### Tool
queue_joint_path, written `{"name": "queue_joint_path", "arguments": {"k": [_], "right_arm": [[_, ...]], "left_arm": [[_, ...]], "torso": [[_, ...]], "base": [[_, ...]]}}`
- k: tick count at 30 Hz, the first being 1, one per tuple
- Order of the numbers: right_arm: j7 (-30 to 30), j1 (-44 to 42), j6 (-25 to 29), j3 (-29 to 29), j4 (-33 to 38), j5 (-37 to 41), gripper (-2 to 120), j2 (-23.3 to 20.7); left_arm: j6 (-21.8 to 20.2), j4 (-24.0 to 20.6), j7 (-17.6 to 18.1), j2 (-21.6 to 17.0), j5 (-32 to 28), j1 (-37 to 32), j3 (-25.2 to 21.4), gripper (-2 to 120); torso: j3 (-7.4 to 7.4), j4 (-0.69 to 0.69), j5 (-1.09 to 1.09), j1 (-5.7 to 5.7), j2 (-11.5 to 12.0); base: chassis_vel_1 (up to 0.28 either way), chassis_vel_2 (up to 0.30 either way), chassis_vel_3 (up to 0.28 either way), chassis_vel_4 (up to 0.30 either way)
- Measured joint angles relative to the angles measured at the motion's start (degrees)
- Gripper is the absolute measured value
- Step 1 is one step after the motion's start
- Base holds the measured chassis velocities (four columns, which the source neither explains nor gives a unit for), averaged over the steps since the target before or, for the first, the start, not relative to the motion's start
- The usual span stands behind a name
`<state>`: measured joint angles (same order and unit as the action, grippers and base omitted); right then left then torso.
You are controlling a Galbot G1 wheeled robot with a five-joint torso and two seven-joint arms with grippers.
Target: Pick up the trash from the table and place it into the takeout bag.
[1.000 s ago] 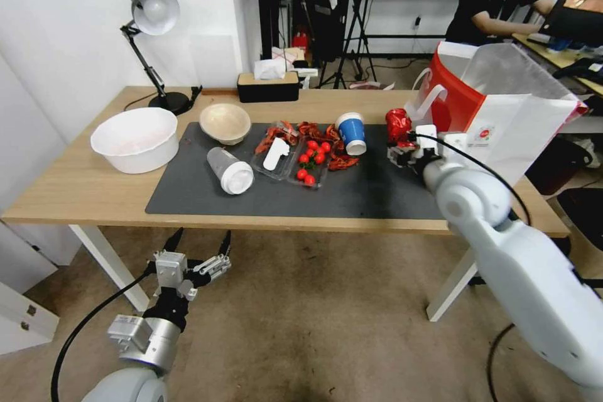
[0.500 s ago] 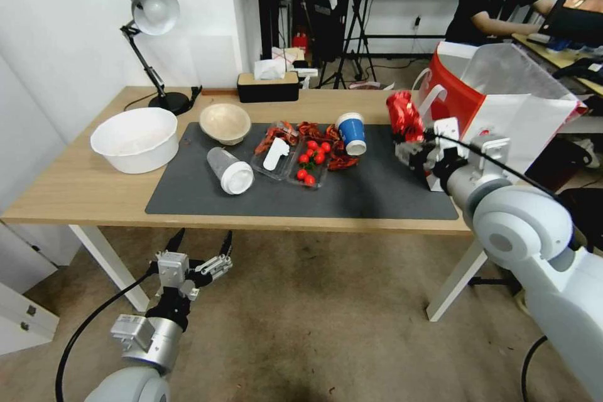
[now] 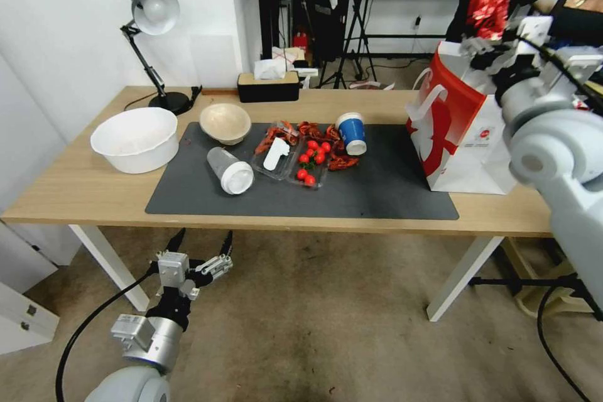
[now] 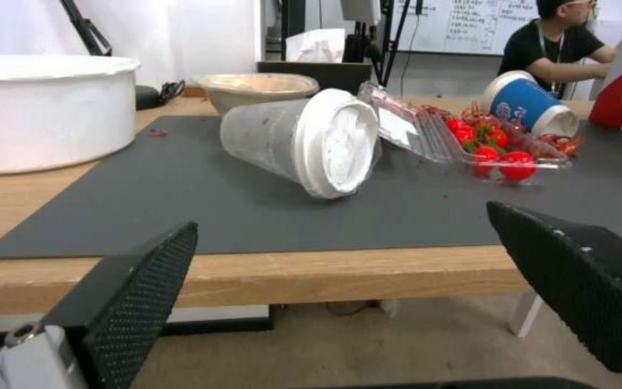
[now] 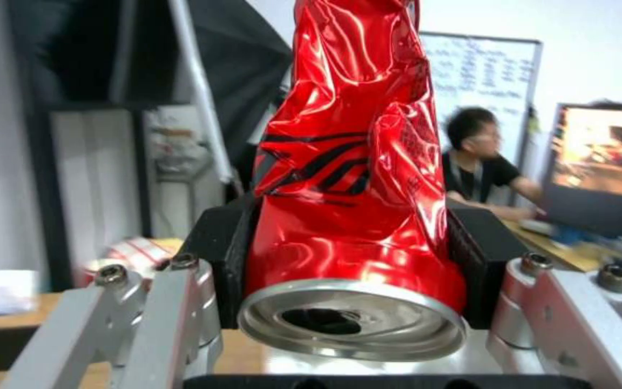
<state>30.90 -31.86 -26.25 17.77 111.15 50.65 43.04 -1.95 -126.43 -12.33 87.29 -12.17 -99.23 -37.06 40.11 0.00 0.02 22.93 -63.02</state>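
Red drink can (image 5: pixel 354 162): thin metal, glossy, crumpled; bare silver end. Right gripper (image 5: pixel 354 254): black matt pads, brushed metal links. Left gripper (image 4: pixel 369 281): black pads, fine dotted texture. Table (image 3: pixel 75 188): light wood, smooth. Mat (image 3: pixel 377 195): dark grey, matt. Takeout bag (image 3: pixel 465 132): paper, smooth. Lidded cup (image 4: pixel 297 146): translucent plastic, cloudy.

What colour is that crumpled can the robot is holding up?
The can is shiny red with black markings and a silver end; the right wrist view shows it best.
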Motion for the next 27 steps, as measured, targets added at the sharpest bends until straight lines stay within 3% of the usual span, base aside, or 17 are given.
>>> {"name": "queue_joint_path", "arguments": {"k": [5,7,9,15,27], "right_arm": [[1.1,0.4,-1.6,0.0,-2.2,-0.3,55,0.1],[1.4,0.4,-1.8,0.0,-3.4,-1.0,68,0.2],[1.4,0.4,-1.9,0.0,-3.7,-1.2,71,0.2],[1.2,0.1,-2.2,0.0,-3.5,-1.0,97,0.4],[-1.3,-3.4,-2.0,0.1,4.5,2.7,100,1.1]], "left_arm": [[0.0,0.0,0.0,0.0,0.0,0.0,0.1,100],[0.0,0.0,0.0,0.0,-0.1,0.0,0.0,100],[0.0,0.0,0.0,0.0,-0.1,0.0,0.0,100],[0.0,-0.1,0.0,0.1,0.0,-0.2,0.0,100],[0.0,-0.4,0.0,0.3,0.0,-0.5,-0.5,100]], "torso": [[0.00,0.00,-0.01,0.00,0.0],[0.00,0.00,-0.01,0.00,0.0],[0.00,0.00,-0.01,0.00,0.0],[0.00,0.00,-0.01,0.00,0.0],[-0.01,0.01,-0.03,0.00,0.0]], "base": [[0.000,0.000,0.000,0.000],[0.000,0.000,0.000,0.000],[0.000,0.000,0.000,0.000],[0.000,0.000,0.000,0.000],[0.000,0.000,0.000,0.000]]}}
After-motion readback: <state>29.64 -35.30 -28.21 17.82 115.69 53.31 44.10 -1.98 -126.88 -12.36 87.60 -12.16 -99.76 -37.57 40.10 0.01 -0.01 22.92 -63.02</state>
